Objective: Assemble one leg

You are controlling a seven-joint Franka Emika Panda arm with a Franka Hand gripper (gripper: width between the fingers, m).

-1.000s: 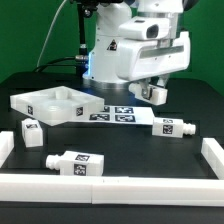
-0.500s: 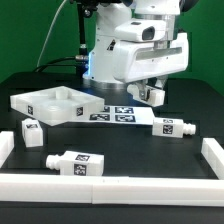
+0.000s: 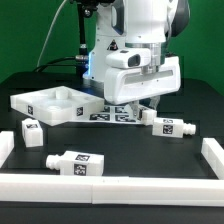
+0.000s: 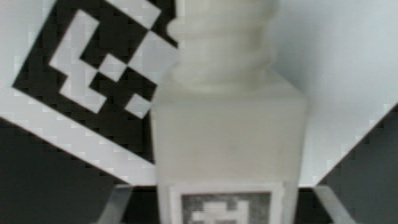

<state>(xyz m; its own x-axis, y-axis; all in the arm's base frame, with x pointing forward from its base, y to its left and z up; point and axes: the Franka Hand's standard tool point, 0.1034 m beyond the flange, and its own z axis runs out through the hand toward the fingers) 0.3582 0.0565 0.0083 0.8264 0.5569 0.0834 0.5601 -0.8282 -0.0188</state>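
**Q:** What is nearest the camera in the exterior view?
**A:** A white rail (image 3: 100, 186) runs across the front of a black table (image 3: 130, 150). Just behind it, at about 7 o'clock from the picture's centre, the front leg (image 3: 78, 162) lies on its side with a tag facing the camera.

**Q:** And a little further back?
**A:** At 9 o'clock, near the table's edge, sits the left leg (image 3: 30, 131). At 3 o'clock the right leg (image 3: 166, 127) lies on its side (all of these are stubby white pegs with black-and-white square tags).

**Q:** Where is the leg for the task?
**A:** The held leg (image 3: 148, 116) is near the centre, at about 10 o'clock from the right leg and close to it. It pokes out below the gripper (image 3: 145, 107), low over the marker board (image 3: 112, 113). Whether it touches the board cannot be told.

**Q:** What state is the gripper in?
**A:** It is clamped narrowly on that leg, and both fingers show below the hand. In the wrist view the held leg (image 4: 222, 130) fills the frame. Its wide tagged end is closest to the lens and its narrow end lies beyond, with one of the board's tags behind it.

**Q:** What lies farthest back?
**A:** The tabletop (image 3: 55, 103), a white square tray, rests at 9 o'clock from the gripper, just beside the board. The white arm (image 3: 135, 45) rises at 12 o'clock.
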